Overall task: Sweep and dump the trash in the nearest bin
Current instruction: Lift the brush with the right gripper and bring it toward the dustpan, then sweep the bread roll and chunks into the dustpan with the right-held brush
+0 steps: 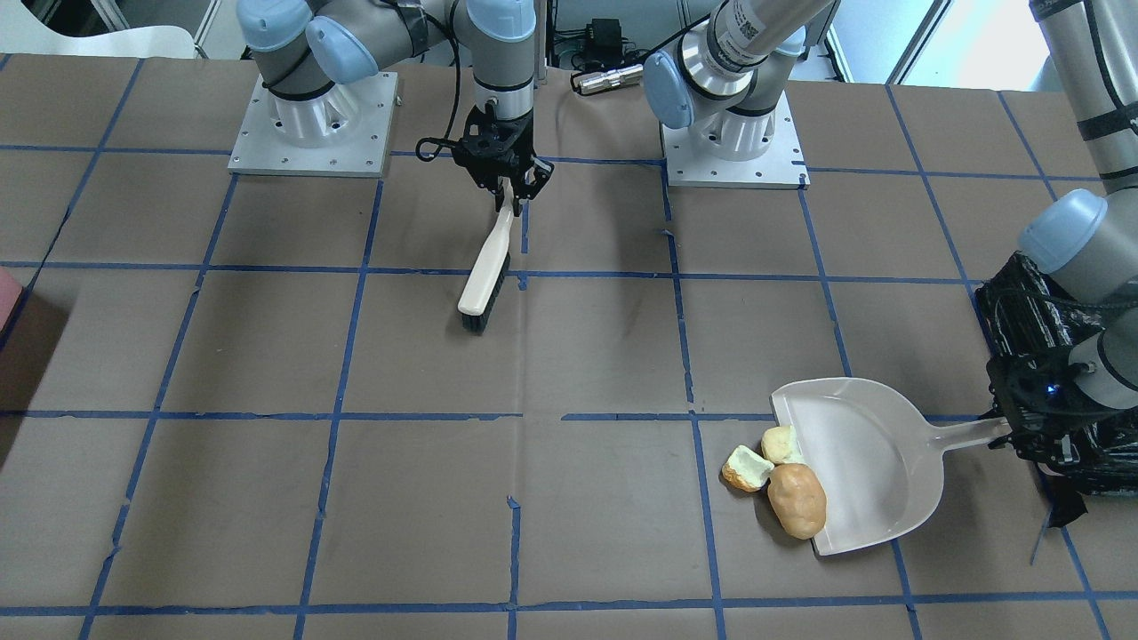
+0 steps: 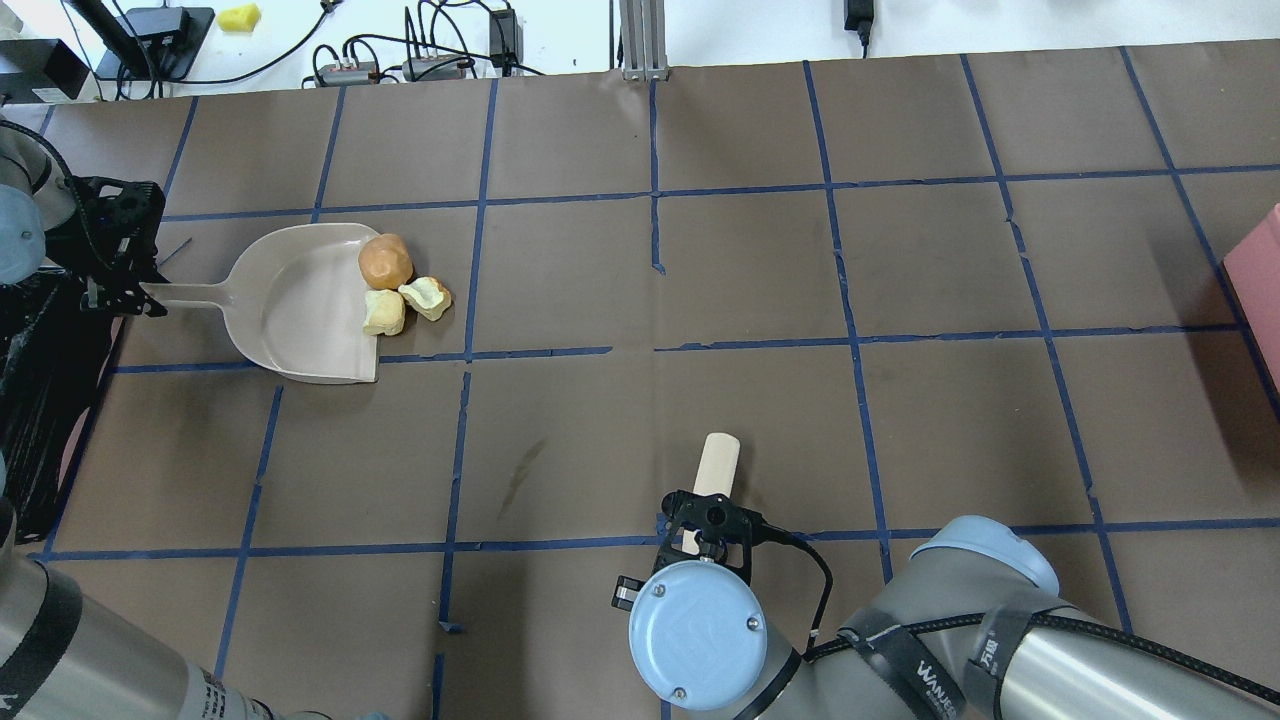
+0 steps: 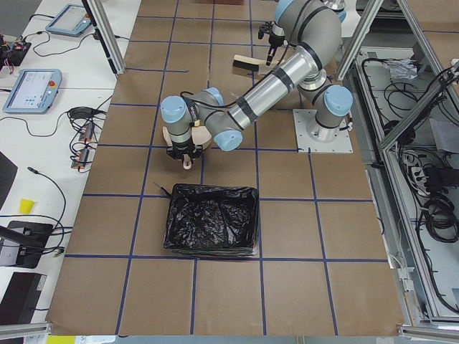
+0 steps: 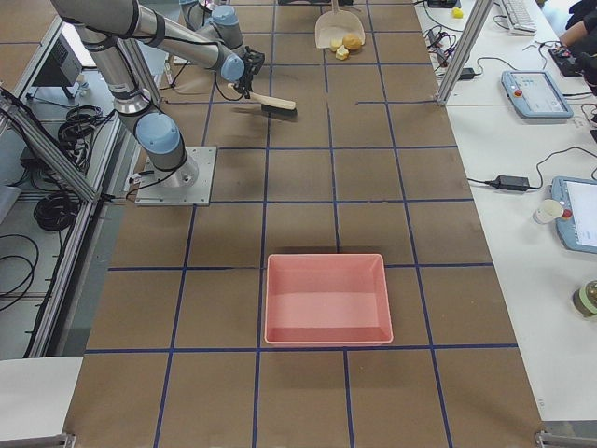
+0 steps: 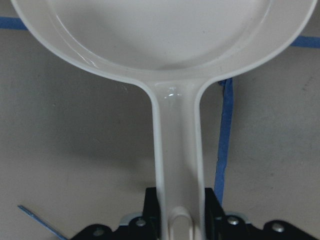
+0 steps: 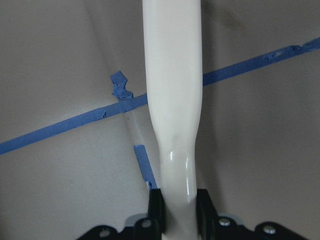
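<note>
The trash lies at the open lip of a beige dustpan: an orange-brown potato-shaped lump and a cream chunk touch the lip, and a second cream chunk lies just outside it. My left gripper is shut on the dustpan handle. My right gripper is shut on the handle of a cream brush, bristles down, far from the trash. The black-lined bin stands right behind the left gripper.
A pink tray sits at the table's far right end, its edge showing in the overhead view. Both arm bases stand at the robot's side of the table. Blue tape lines grid the brown tabletop.
</note>
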